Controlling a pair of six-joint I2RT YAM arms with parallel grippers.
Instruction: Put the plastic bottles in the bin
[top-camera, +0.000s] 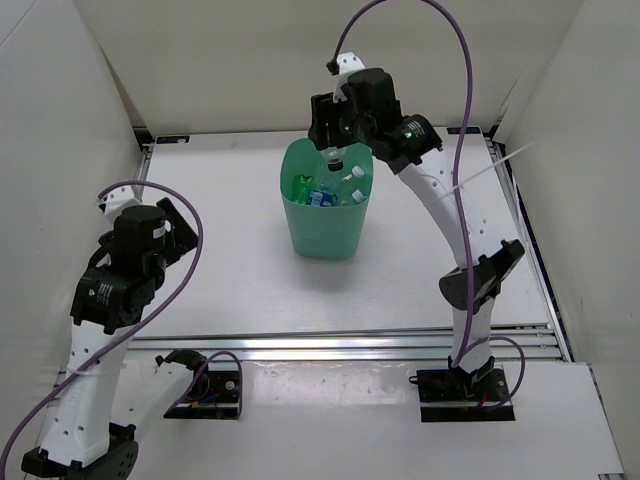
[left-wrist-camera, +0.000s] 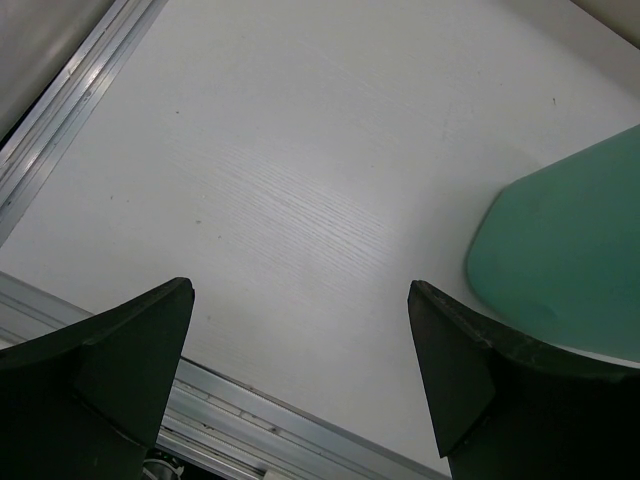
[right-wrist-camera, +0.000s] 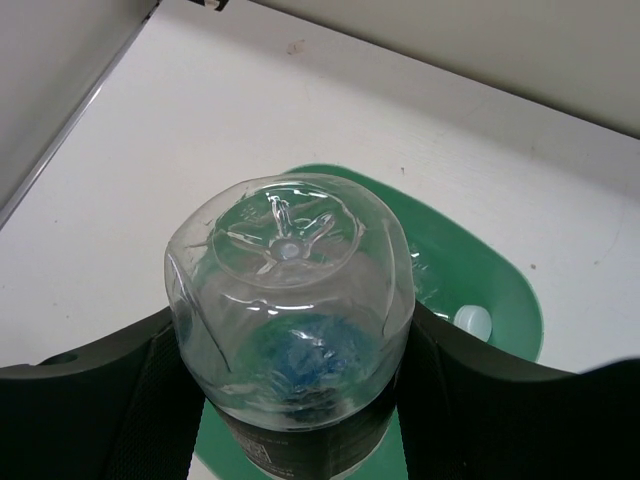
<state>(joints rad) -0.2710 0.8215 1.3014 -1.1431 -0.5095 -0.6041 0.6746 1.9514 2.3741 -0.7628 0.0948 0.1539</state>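
The right claw (right-wrist-camera: 295, 385) grips a short clear plastic bottle with a black label (right-wrist-camera: 288, 290) directly above the green plastic tub (top-camera: 322, 228), which stands around the middle of the tabletop with other bottles (top-camera: 322, 193) inside. The left claw (left-wrist-camera: 300, 365) gapes wide near the left edge, holding nothing.

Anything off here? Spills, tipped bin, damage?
Nothing stands out. The bin stands upright with bottles lying loose inside; no spill shows on the table. The right fingers hold a clear bottle over the bin, its base toward the wrist camera. The left fingers are open and empty.
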